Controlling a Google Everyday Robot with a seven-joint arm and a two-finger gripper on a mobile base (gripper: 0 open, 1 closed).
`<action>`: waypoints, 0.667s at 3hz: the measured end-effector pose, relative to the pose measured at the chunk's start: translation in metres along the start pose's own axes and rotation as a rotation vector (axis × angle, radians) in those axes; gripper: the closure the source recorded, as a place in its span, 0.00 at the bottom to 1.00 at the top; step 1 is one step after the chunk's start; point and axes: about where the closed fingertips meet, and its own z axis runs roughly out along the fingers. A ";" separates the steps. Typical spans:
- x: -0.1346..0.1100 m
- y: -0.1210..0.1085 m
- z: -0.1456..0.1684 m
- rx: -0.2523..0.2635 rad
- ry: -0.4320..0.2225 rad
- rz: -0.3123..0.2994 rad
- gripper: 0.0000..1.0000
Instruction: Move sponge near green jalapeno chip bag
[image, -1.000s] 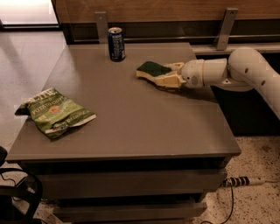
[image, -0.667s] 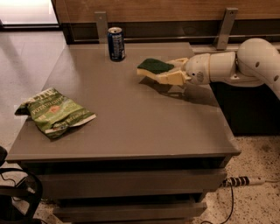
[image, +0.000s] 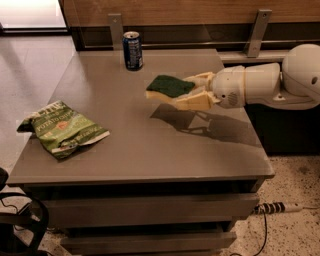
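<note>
Since a second ago the small wavy-edged sponge (image: 169, 85), dark green scouring top over a pale yellow foam layer, has travelled a little leftward, away from the table's right edge, carried by the gripper (image: 186, 92). Its two cream plastic jaws are closed on the sponge's right end, one on the far side and one on the near side. That end is hidden, and only a thin strip of yellow foam shows along the near lower edge. The sponge hangs clear of the surface, with its dark shadow (image: 200, 122) lying on the flat grey table (image: 150, 155) below. One white tubular arm (image: 260, 85) reaches in from the right, and its far part is cut off by the edge. One crumpled flat green jalapeno chip bag (image: 62, 128) of foil lies near the table's left edge, well apart from the sponge; its white lettering cannot be read. One upright blue soda can (image: 132, 50) stands near the back edge. Two grey metal brackets (image: 257, 32) rise behind the table. One white power strip (image: 277, 207) lies on the speckled floor at lower right.
</note>
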 end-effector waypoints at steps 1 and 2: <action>-0.001 0.038 0.014 -0.020 -0.017 -0.028 1.00; 0.002 0.071 0.048 -0.083 0.009 -0.062 1.00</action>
